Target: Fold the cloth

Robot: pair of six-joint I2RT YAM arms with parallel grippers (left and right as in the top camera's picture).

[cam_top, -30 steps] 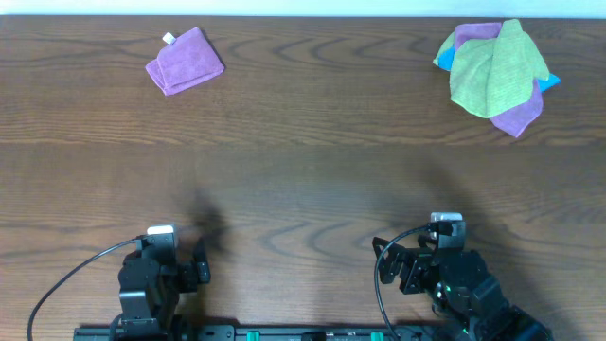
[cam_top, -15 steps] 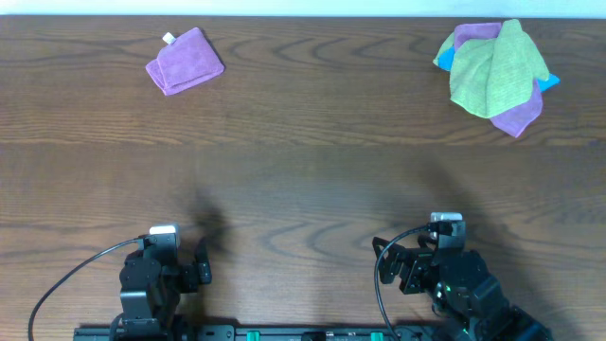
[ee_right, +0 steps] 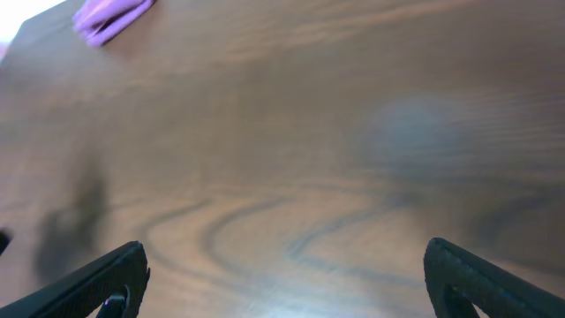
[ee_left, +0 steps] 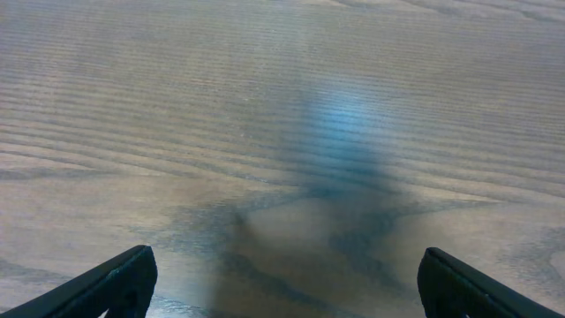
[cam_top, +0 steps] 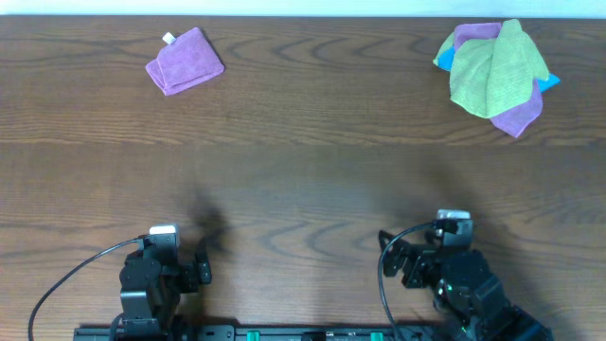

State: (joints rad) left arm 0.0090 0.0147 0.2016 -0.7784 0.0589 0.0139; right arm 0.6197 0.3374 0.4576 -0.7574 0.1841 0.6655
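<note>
**Overhead.** A dark brown wood-grain table [cam_top: 303, 180] carries the task's thing at its far left: the small lilac-purple microfibre cloth [cam_top: 186, 62], lying flat with a tiny white tag [cam_top: 169, 38] at its far corner. It forms a compact four-sided packet with a layered edge, which suggests it is already doubled over. A bunched pile of yellow-green, blue and purple cloths [cam_top: 495, 71] sits at the far right, well apart from it. The left gripper [cam_top: 163, 258] and right gripper [cam_top: 443, 258] sit at the near edge, far from both. This placement is judged to be a parked pose that keeps the arms out of the work area.

**Left wrist.** The left gripper's two dark fingertips stand wide apart at the lower corners, released and with nothing between them. Only bare wood and a soft shadow lie ahead.

**Right wrist.** The right gripper's fingers are likewise spread and empty. The lilac cloth shows as a small purple shape at the top left, far off.
</note>
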